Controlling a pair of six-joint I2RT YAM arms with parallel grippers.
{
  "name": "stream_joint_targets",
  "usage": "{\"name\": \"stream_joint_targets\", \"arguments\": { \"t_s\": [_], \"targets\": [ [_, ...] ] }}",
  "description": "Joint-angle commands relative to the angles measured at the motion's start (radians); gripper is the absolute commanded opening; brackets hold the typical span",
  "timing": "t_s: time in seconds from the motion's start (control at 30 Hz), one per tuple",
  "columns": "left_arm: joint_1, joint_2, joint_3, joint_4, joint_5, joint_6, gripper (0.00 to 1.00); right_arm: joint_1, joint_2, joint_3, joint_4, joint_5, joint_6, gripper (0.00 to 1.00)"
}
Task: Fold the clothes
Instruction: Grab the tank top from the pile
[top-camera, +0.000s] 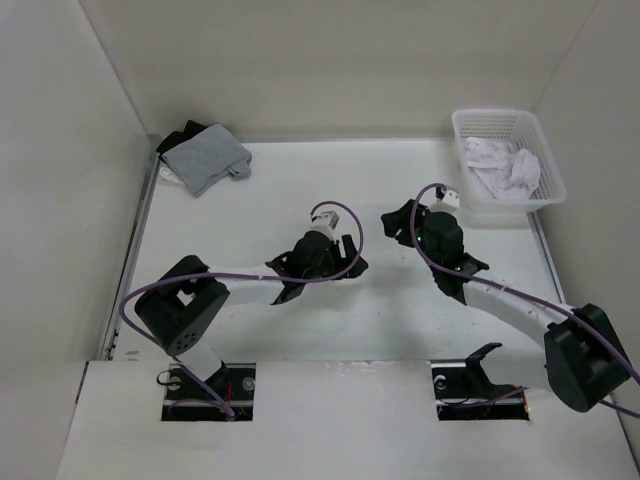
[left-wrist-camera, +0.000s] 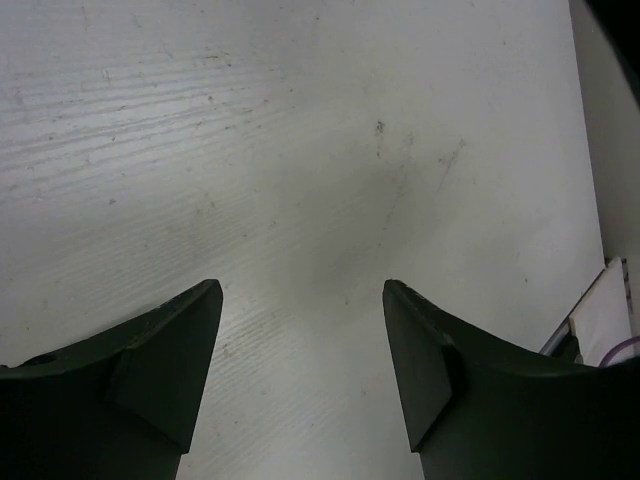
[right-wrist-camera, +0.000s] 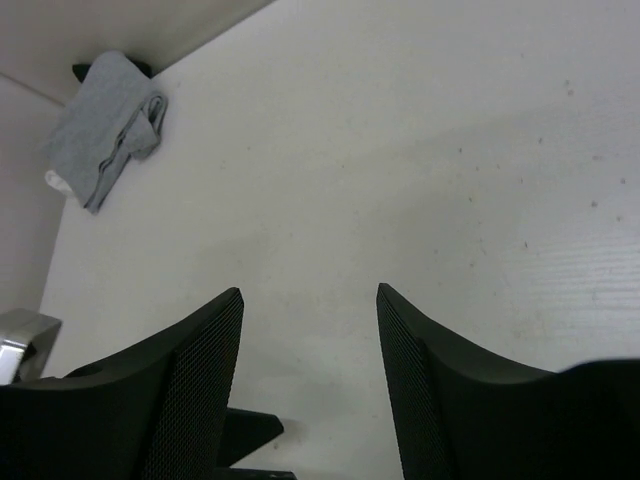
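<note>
Grippers, near field: my left gripper (left-wrist-camera: 301, 283) and right gripper (right-wrist-camera: 309, 288) hang over mid-table, jaws of each standing apart, nothing betw. them.

Mid field: bare white table (top-camera: 300, 185), flat, w/ free room ahead of both arms for spreading and folding.

Far right: white shirt (top-camera: 505, 168), crumpled in a heap inside white plastic basket (top-camera: 495, 113) at far-right corner, just beyond my right gripper. Handling, as judged: thin, soft, v. light, limp. It should drape and sag rather than hold shape, and is not fragile. The mesh basket looks light too and may ride up w/ the cloth. Take-hold: pinch a raised fold atop the heap, lift clear of the rim, find shoulder or hem corners once it's spread.

Far left: grey garment (top-camera: 205, 158), folded, touching black garment (top-camera: 185, 133) behind it. Neither is my work.

Edges: side walls close on both flanks, back wall behind basket. Little room betw. basket and right wall, so draw shirt toward centre.
</note>
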Motion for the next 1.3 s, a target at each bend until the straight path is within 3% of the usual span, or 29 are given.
{"name": "stream_joint_targets", "arguments": {
  "t_s": [0.0, 0.2, 0.27, 0.37, 0.4, 0.5, 0.6, 0.73, 0.83, 0.97, 1.17, 1.23, 1.27],
  "targets": [
    [0.005, -0.033, -0.008, 0.065, 0.042, 0.036, 0.65, -0.02, -0.028, 0.109, -0.065, 0.031, -0.034, 0.58],
    [0.007, -0.102, -0.128, 0.215, 0.029, 0.061, 0.59, -0.104, 0.01, 0.255, -0.146, 0.032, -0.077, 0.17],
    [0.013, -0.13, -0.163, 0.273, 0.032, 0.067, 0.51, -0.176, 0.054, 0.326, -0.169, 0.049, -0.083, 0.05],
    [0.025, -0.176, -0.202, 0.31, 0.027, 0.087, 0.17, -0.297, 0.146, 0.446, -0.194, 0.062, -0.095, 0.01],
    [0.031, -0.182, -0.208, 0.313, 0.024, 0.098, 0.12, -0.355, 0.201, 0.511, -0.212, 0.068, -0.096, 0.01],
    [0.053, -0.18, -0.215, 0.315, 0.025, 0.098, 0.13, -0.486, 0.367, 0.681, -0.26, 0.082, -0.1, 0.05],
    [0.082, -0.183, -0.232, 0.342, 0.035, 0.085, 0.31, -0.581, 0.542, 0.853, -0.326, 0.072, -0.102, 0.13],
    [0.113, -0.162, -0.249, 0.379, 0.036, 0.076, 0.5, -0.661, 0.796, 1.12, -0.431, 0.094, -0.151, 0.37],
    [0.136, -0.137, -0.245, 0.382, 0.039, 0.062, 0.53, -0.715, 0.982, 1.302, -0.499, 0.074, -0.154, 0.53],
    [0.159, -0.12, -0.238, 0.387, 0.05, 0.053, 0.53, -0.73, 1.16, 1.509, -0.605, 0.051, -0.177, 0.62],
    [0.167, -0.102, -0.242, 0.415, 0.067, 0.041, 0.53, -0.735, 1.276, 1.633, -0.623, 0.029, -0.116, 0.6],
    [0.168, -0.097, -0.24, 0.422, 0.072, 0.041, 0.53, -0.741, 1.312, 1.671, -0.636, 0.0, -0.071, 0.55],
    [0.171, -0.094, -0.24, 0.427, 0.072, 0.039, 0.53, -0.746, 1.332, 1.692, -0.646, -0.019, -0.05, 0.42]
  ]
}}
